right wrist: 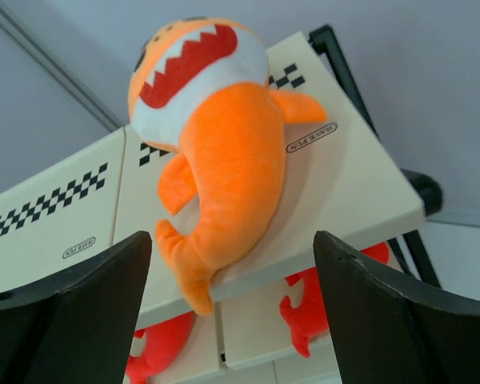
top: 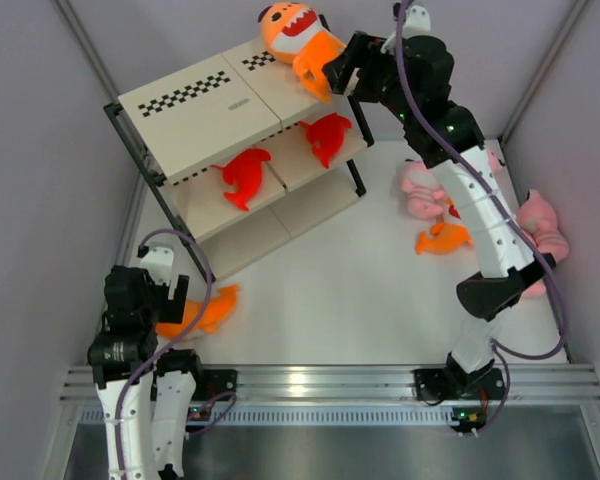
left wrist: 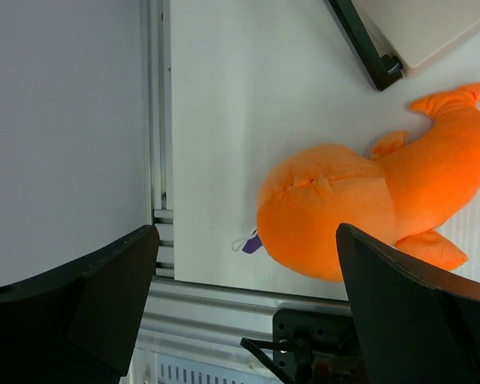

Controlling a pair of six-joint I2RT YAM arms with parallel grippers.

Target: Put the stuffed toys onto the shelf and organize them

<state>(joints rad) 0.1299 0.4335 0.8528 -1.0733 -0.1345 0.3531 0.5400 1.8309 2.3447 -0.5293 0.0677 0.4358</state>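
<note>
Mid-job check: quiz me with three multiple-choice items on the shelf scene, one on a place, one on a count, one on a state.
1. The toothed orange shark lies on: A the shelf's top board; B the bottom board; C the table.
2. Red sharks on the middle board: A one; B two; C four.
3. The right jaws stand: A open, empty; B shut on the shark; C shut on a pink toy.
Answers: 1 A, it sprawls across the checkered board; 2 B, two lie side by side; 3 A, wide apart, gripping nothing.
</note>
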